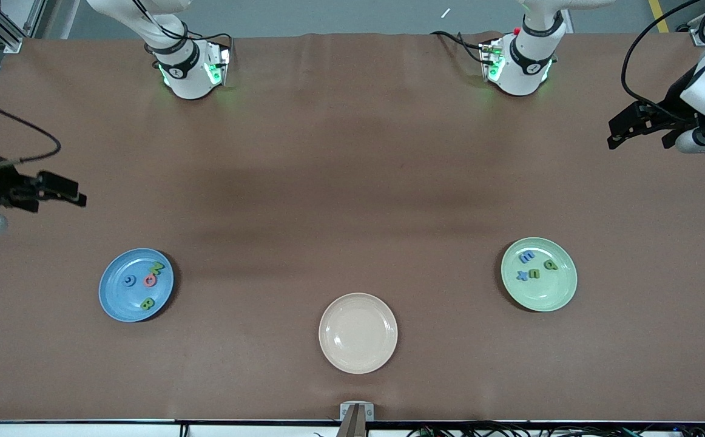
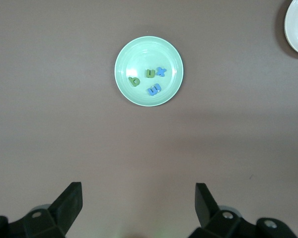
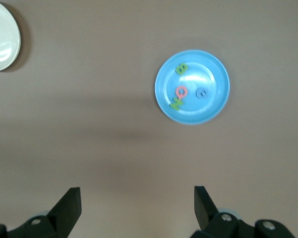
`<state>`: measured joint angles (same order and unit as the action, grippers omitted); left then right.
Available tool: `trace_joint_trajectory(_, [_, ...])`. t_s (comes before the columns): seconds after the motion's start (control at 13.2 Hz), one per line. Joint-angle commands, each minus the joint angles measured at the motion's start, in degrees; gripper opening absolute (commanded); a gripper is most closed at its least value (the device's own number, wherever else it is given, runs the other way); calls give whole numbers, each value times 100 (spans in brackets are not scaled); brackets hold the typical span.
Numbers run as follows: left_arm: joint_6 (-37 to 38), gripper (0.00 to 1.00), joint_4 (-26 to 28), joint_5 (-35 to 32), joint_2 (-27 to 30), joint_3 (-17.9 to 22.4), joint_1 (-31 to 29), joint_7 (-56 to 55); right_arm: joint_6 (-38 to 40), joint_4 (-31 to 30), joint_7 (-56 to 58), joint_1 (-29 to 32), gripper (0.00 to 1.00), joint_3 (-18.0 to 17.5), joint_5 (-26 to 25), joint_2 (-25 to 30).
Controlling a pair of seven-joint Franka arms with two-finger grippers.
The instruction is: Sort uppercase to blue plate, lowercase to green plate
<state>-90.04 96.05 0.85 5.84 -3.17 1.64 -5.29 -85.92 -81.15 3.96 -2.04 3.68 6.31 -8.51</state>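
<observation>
The blue plate (image 1: 116, 297) (image 3: 208, 106) lies toward the right arm's end of the table and holds the uppercase letters: a green N (image 1: 156, 267), a pink ring letter (image 1: 150, 280) (image 3: 182, 91), a blue C shape (image 1: 129, 280) and a green B (image 1: 147, 303). Toward the left arm's end, the green plate (image 1: 553, 291) (image 2: 144, 49) holds the lowercase letters: a blue m (image 1: 526, 257) (image 2: 154, 89), a green p (image 1: 550, 264), a green u or n (image 1: 534, 274) and a blue x (image 1: 522, 276). My right gripper (image 1: 70, 189) (image 3: 137, 191) and my left gripper (image 1: 614, 135) (image 2: 137, 191) hang open and empty at the table's two ends, each well clear of its plate.
A cream plate (image 1: 358, 332) with nothing in it sits between the two coloured plates, nearer to the front camera. Both robot bases stand along the table's edge farthest from the camera. A small grey mount (image 1: 357, 413) sits at the nearest edge.
</observation>
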Motion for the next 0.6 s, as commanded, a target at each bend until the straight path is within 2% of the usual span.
trace_joint_trajectory(0.0, [-58, 100, 28, 82, 49, -17, -33, -16, -39, -875, -342, 493, 100, -551, -218, 902])
trace_joint_trajectory(0.23, [-49, 100, 28, 82, 49, -17, -33, -8, 23, -946, -878, 521, 100, -745, -419, 1132])
trace_joint_trajectory(0.53, [-49, 100, 28, 82, 49, -8, -33, -8, -231, -1244, -932, 503, 100, -763, -456, 1431])
